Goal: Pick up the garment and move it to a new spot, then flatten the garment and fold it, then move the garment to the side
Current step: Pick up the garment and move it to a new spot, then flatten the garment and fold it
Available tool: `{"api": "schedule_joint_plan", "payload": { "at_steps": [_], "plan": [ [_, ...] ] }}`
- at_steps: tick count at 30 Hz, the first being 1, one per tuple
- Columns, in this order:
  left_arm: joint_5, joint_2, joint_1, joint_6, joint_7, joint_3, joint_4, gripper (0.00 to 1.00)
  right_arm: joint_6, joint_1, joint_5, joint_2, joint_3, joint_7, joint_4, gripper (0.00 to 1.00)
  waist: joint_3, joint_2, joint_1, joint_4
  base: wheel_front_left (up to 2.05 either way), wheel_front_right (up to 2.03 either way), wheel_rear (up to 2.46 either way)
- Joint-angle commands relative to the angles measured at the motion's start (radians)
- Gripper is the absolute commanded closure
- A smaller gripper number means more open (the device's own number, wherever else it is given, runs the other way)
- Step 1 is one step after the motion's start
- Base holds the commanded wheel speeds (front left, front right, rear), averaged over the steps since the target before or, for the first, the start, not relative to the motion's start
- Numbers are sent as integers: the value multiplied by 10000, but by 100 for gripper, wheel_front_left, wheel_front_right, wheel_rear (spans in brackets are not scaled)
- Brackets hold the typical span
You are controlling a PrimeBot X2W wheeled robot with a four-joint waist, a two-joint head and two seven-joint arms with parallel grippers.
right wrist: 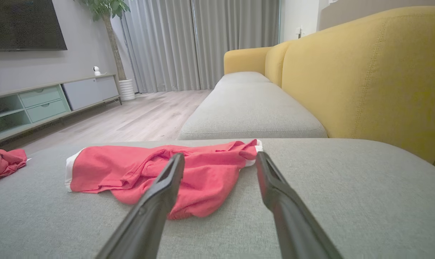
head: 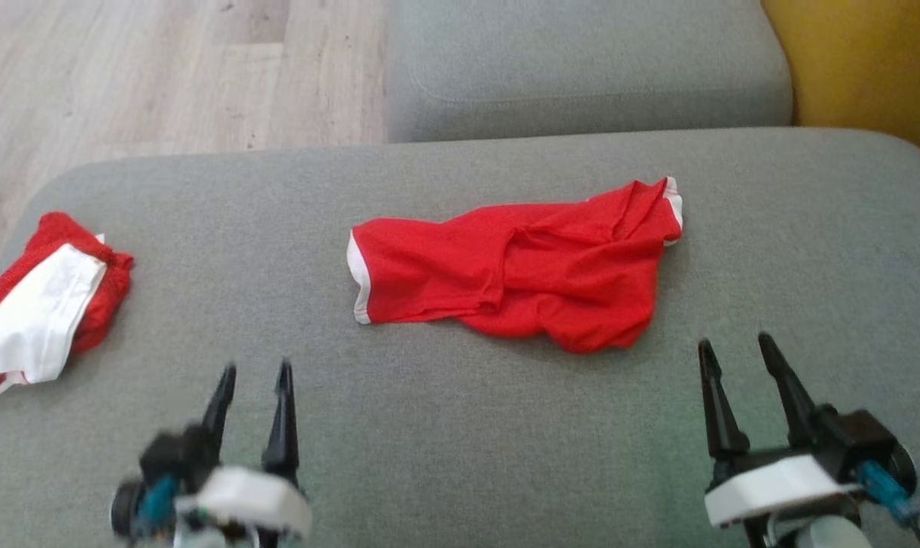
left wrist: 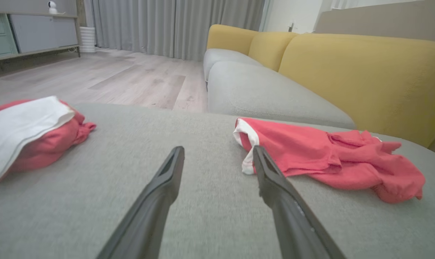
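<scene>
Left gripper (head: pixel 256 369) sits low at the near left over the grey seat cushion (head: pixel 460 441), fingers spread wide with nothing between them. It is blurred in the head view. Seen from its own wrist, the left gripper (left wrist: pixel 217 149) shows bare cushion (left wrist: pixel 203 216) through the gap.

Right gripper (head: pixel 734 344) is at the near right, jaws equally wide and empty. From its wrist view the right gripper (right wrist: pixel 220 154) points toward the right end of the garment (right wrist: pixel 131 169).

Garment (head: pixel 505 266): red, with white trim at both ends. It lies loose and rumpled across the middle of the cushion, long axis running left to right. The left end is fairly flat. The right half is bunched and folded over itself, with a bulge on the near edge. Neither gripper touches it in the head view; both sit nearer than the cloth, one off each end. In the left wrist view the garment (left wrist: pixel 311 154) lies just beyond the right finger's tip.

Second cloth bundle (head: pixel 41 304), red with a white panel on top, sits at the cushion's far left edge, well apart from the garment. It also appears in the wrist views (left wrist: pixel 23 126) (right wrist: pixel 5 160).

Beyond lie another grey seat cushion (head: pixel 581 61), a yellow backrest (head: pixel 870 61) at the far right, and a pale wood floor (head: pixel 163 76) at the far left.
</scene>
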Motion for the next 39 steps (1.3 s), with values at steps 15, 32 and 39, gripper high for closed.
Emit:
{"api": "schedule_joint_plan", "payload": {
  "at_steps": [15, 32, 39],
  "plan": [
    [231, 96, 2240, 870, -107, 558, -2361, 0, 77, 560, 395, -32, 30, -135, -133, 0, -371, -1, 3, 239, 0, 0, 0],
    [164, 169, 2236, 933, -18, 439, -2486, 0, 77, 543, 405, -32, 65, -199, 95, 0, -250, -1, 3, 262, 0, 0, 0],
    [165, 222, 2213, 994, 4, 419, -2572, 0, 77, 499, 371, -32, -15, -201, 106, 0, -93, -1, 3, 401, 0, 0, 0]
  ]
}}
